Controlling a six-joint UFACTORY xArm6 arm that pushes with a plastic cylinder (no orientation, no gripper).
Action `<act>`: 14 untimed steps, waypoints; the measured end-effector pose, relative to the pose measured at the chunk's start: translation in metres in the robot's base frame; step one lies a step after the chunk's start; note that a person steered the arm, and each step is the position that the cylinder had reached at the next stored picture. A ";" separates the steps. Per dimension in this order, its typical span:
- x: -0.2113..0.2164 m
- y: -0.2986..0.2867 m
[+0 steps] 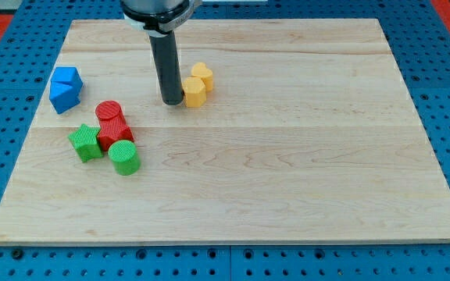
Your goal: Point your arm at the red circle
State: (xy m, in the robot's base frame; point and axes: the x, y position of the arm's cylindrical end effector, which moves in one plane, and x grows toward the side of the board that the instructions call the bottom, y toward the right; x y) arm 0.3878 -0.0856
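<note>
No pincer fitted. My tip (171, 102) rests beside the yellow block (195, 91), bench (287, 179) top-centre. Red circle (109, 112) sits well to view's left, above red block (116, 134). Approach step; next, slide left and slightly downward.

Red circle (109, 112), yel. blocks (197, 84), blue block (65, 88).

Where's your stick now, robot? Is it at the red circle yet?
My tip beside the yellow block, touching or nearly. Red circle off toward the view's lower left, not reached. No block between them.
</note>
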 end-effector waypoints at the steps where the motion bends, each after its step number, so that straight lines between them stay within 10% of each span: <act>1: 0.000 -0.018; 7: -0.039 -0.065; 14: 0.031 -0.123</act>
State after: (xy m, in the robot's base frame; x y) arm 0.4191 -0.2083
